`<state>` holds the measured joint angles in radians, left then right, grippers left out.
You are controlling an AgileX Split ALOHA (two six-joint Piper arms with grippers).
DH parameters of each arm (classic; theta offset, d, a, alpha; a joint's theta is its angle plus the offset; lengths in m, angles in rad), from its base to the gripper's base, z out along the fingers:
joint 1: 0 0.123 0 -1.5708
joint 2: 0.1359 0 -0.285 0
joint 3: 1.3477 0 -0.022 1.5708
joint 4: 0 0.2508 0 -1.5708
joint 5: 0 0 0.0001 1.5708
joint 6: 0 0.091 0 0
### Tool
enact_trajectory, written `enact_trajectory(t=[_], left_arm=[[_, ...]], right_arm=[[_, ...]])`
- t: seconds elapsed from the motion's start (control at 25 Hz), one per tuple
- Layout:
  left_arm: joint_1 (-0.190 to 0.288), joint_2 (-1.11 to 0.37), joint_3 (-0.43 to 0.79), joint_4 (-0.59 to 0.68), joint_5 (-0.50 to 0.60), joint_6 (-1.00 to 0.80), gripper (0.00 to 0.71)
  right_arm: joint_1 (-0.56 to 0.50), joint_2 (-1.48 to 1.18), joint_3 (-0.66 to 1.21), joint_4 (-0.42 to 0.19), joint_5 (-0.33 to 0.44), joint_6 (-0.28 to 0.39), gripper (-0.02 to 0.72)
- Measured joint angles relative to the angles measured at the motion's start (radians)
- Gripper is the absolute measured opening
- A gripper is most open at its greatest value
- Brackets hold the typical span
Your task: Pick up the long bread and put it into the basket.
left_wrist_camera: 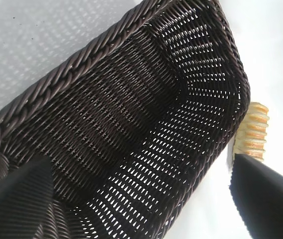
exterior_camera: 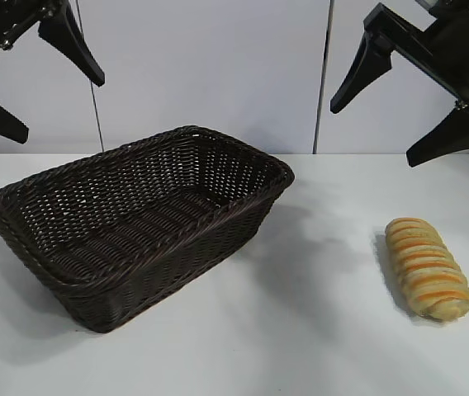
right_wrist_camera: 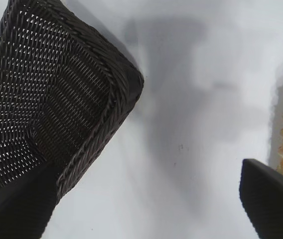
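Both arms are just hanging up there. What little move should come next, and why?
Probably the right pincer should dip toward the bread. It hangs open almost above the loaf, which lies bare on the table, apart from the basket. The left pincer, also open, hangs over the basket's far side, farther from the bread.
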<state>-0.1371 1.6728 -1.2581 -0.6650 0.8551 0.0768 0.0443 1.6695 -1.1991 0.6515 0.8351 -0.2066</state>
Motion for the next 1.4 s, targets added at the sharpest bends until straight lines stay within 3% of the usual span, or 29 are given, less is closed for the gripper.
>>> enact_trajectory(t=[1.08,1.28,1.4], left_arm=[[0.000,0.000,0.000,0.000,-0.020,0.000,0.694],[0.000,-0.004,-0.012,0.001,0.023,-0.002,0.694],[0.000,-0.038,-0.012,0.066,0.037,-0.068,0.694]], right_arm=[[0.000,0.000,0.000,0.000,0.002,0.000,0.694],[0.000,0.000,0.000,0.000,0.006,0.000,0.694],[0.000,0.000,0.000,0.000,0.011,0.000,0.694]])
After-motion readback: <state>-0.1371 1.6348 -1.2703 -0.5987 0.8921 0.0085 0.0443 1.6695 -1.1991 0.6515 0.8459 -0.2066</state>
